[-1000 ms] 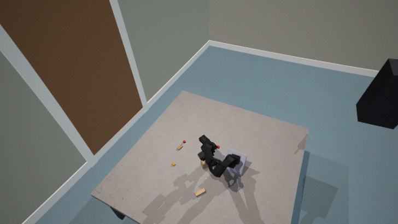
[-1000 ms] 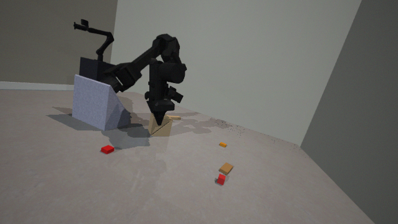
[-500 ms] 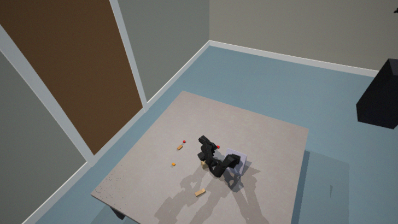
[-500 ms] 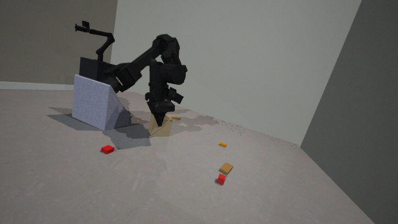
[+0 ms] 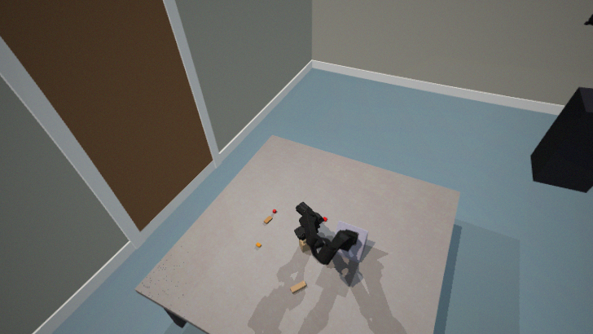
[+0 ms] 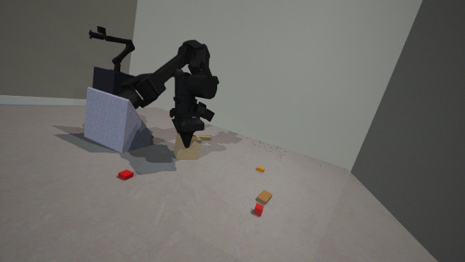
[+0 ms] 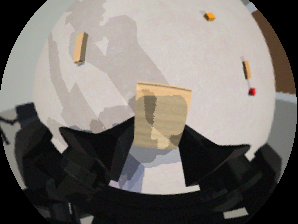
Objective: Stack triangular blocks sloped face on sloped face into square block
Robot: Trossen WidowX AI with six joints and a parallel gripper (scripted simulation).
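Observation:
Two tan triangular blocks stand together in the exterior view, with a thin diagonal seam between them. The upper block (image 6: 179, 147) (image 7: 162, 117) lies on the sloped face of the lower block (image 6: 193, 154), which rests on the table. Together they look nearly square; a small offset at the top or ends cannot be ruled out. My gripper (image 6: 186, 146) (image 7: 157, 120) is shut on the upper block, with a finger on each side. In the top view the arm hides most of the pair.
A lavender wedge (image 5: 362, 244) (image 6: 105, 118) stands beside the pair, under the arm. A tan bar (image 5: 298, 287) (image 7: 81, 48), a brown block (image 5: 268, 219) (image 6: 264, 197), an orange piece (image 5: 258, 245) (image 6: 260, 169) and two red pieces (image 6: 126, 174) (image 6: 259, 209) lie on the table (image 5: 373, 186).

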